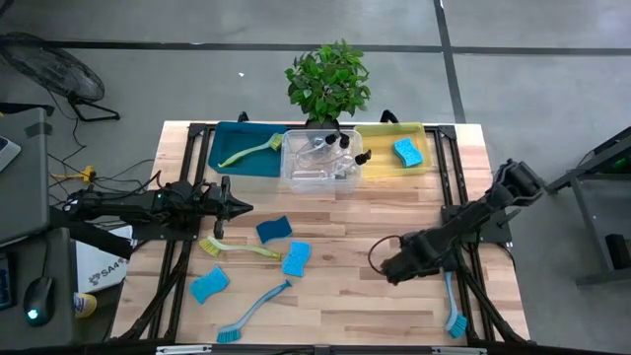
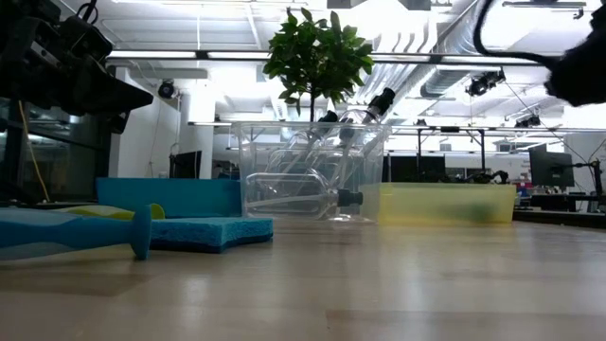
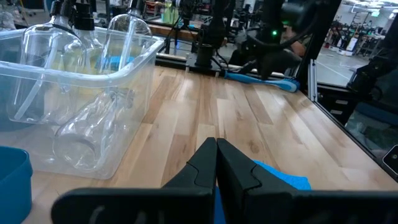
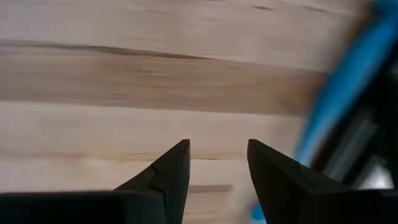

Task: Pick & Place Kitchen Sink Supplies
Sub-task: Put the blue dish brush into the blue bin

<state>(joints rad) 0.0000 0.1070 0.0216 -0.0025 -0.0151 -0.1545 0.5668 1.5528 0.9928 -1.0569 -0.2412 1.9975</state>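
On the wooden table point(image 1: 345, 306), the right gripper point(image 1: 390, 266) hovers with fingers apart and empty beside the near-right blue brush point(image 1: 453, 306), so picking it up looks next. The left gripper point(image 1: 237, 206), pinched shut and empty, waits over loose sponges point(image 1: 274, 230). Only the right wrist view shows that gap; farther off, bottles point(image 1: 320, 156) already fill the clear bin point(image 1: 294, 182).

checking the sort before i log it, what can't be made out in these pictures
- Bottles in the clear bin: high view too small to count them; left wrist view cuts the bin off at the edge.
- Yellow bin contents: low view shows only a blur through its wall.
- Blue brush by the right pincer: right wrist view blurs it and cuts off its head.
- Left pincer: hides part of the blue sponge beneath.
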